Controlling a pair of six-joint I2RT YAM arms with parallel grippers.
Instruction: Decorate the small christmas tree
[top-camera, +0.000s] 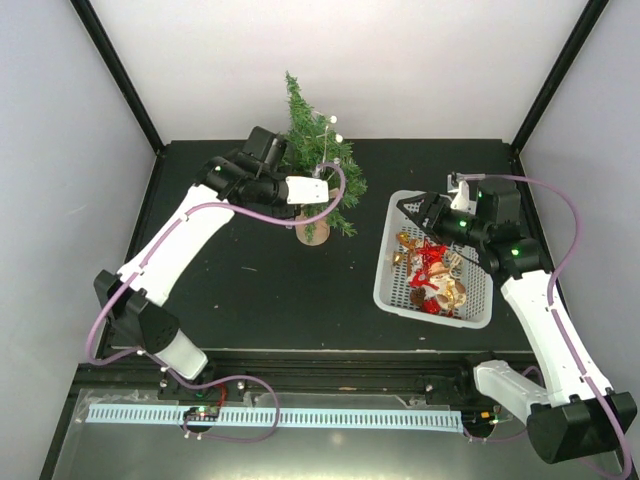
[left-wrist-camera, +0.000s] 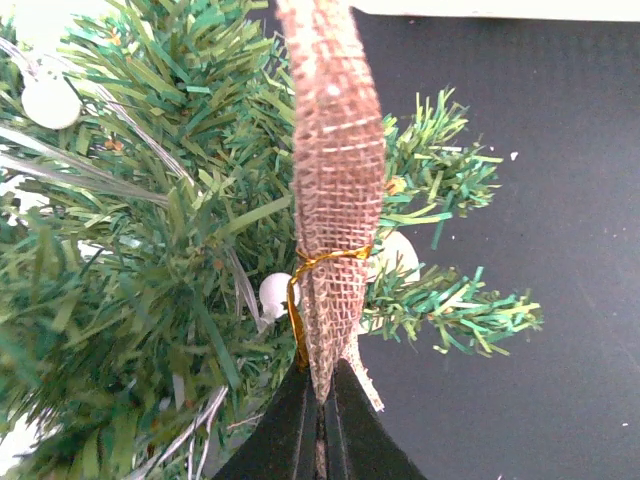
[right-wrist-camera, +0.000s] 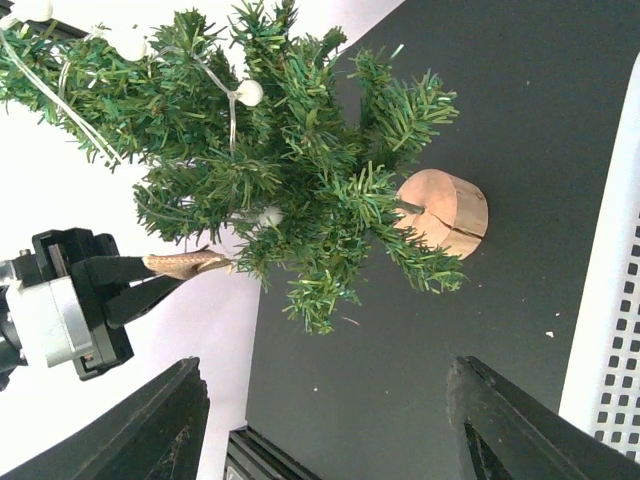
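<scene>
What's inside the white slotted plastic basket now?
A jumble of red, gold and brown ornaments lies in the basket. The open right gripper covers its far end; anything beneath the pile is hidden.

A: What's between the left jaws?
B: Coarse burlap strip (left-wrist-camera: 335, 170), bound with shiny gold wire (left-wrist-camera: 325, 258).
A: Beyond them?
B: The small christmas tree (left-wrist-camera: 150, 250): bristly plastic-looking needles (left-wrist-camera: 450, 180), smooth white beads (left-wrist-camera: 276, 293), rough wood base (right-wrist-camera: 445, 213) on matt black worktop (top-camera: 260, 290).
</scene>
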